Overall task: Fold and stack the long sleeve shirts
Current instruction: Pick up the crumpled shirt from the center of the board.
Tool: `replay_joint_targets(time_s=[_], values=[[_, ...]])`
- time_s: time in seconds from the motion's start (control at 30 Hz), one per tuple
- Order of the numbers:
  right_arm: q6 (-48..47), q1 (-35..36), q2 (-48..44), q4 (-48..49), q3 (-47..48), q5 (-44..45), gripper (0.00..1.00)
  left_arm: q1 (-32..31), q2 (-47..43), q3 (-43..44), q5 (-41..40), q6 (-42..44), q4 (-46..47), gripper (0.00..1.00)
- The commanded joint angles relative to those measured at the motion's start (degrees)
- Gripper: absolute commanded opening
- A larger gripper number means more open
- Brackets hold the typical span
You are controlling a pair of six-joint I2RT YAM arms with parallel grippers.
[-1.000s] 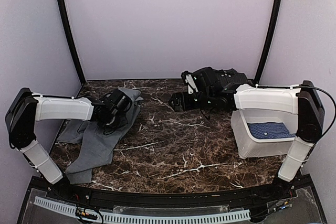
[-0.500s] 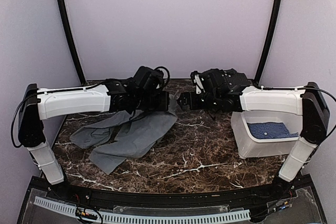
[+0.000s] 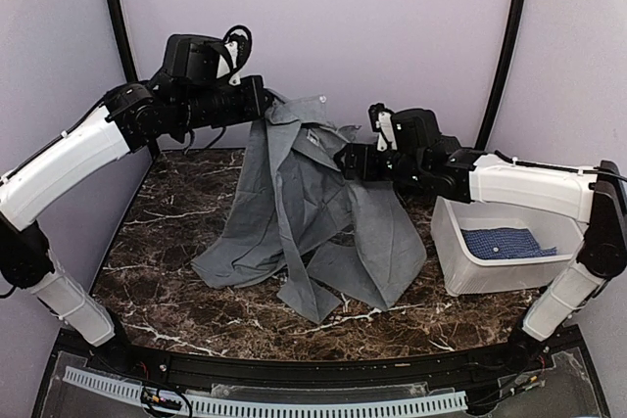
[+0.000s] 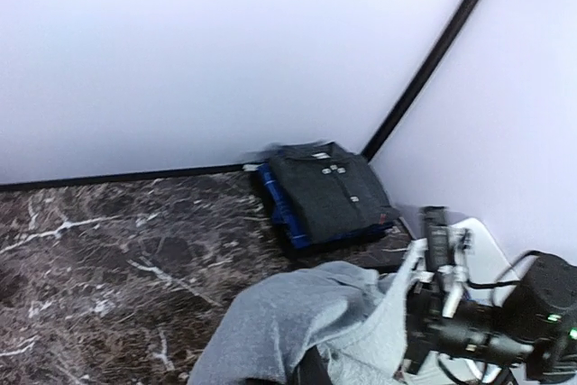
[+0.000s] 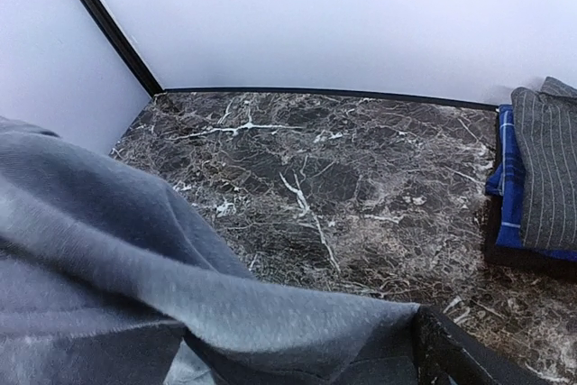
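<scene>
- A second ago the grey shirt (image 3: 304,203) lay crumpled on the left part of the tabletop (image 3: 171,208), with only the left end effector (image 3: 257,105) at it. Now it is raised and pulled to the middle.
- The left end effector is closed on the cloth near the collar and holds it high at the back.
- The right end effector (image 3: 345,162), which was free before, is still open, next to the cloth at a lower height. Cloth covers its fingers, but it is not clamped on the shirt.
- The shirt hangs from the left end effector, and its lower part and one sleeve rest on the tabletop.
- This suggests the task is at opening the shirt out. Laying it flat and folding it are not yet done.
- The blue dotted shirt (image 3: 502,242) waits in the white tub (image 3: 456,276) on the right.
- A stack of folded shirts (image 4: 325,188) sits in the far right corner.
</scene>
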Motion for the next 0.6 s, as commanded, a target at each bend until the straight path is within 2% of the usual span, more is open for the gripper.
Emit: replay_joint_targets(time_s=[0.0, 0.17, 0.27, 0.4, 0.5, 0.53, 0.57], values=[[-0.42, -0.66, 3.15, -3.74, 1.71, -0.83, 0.97, 12.02, 1.37, -3.77, 5.73, -1.55, -4.51, 0.00], [-1.05, -0.66, 8.11, -7.82, 5.42, -1.49, 0.97, 22.36, 8.32, -8.77, 25.14, 1.02, -2.73, 0.00], [-1.27, -0.66, 11.42, -9.91, 7.31, -1.50, 0.97, 26.60, 12.24, -9.53, 27.92, 2.01, -3.25, 0.02], [-1.12, -0.66, 14.79, -11.71, 8.57, -1.83, 0.97, 28.06, 15.73, -8.07, 27.12, 3.07, -3.27, 0.16], [-0.57, -0.58, 16.34, -12.62, 8.45, -2.23, 0.96, 28.15, 16.78, -6.05, 26.74, 2.95, -3.84, 0.40], [-0.39, -0.57, 16.41, -12.27, 7.97, -2.78, 0.96, 28.16, 16.82, -5.95, 26.72, 2.80, -3.95, 0.44], [-0.26, -0.57, 16.35, -11.87, 7.45, -3.35, 0.96, 28.16, 16.66, -6.07, 26.72, 2.14, -4.25, 0.53]])
